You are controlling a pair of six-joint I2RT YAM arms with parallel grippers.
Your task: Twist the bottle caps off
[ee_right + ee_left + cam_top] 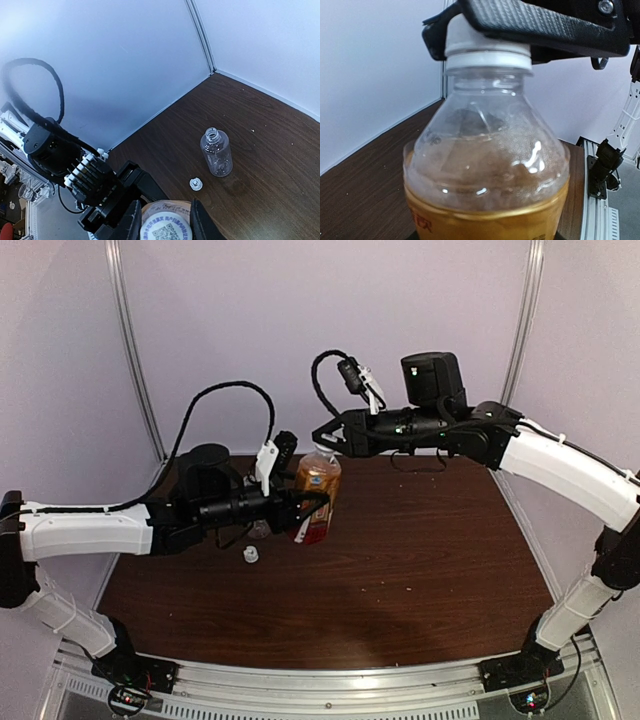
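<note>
While right fingers (545, 27) clamp the cap (485, 50) (left fingers (300, 502) hold the amber bottle (320, 478)), right wrist shows the clear bottle (216, 155) uncapped.

Left pincer (303, 506) holds bottle (320, 480); right pincer (325, 440) clamps cap (320, 449).

Left claw (303, 506) low, right claw (328, 436) above — both clamped.

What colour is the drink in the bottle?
The drink is amber-brown; left wrist view shows it best.
</note>
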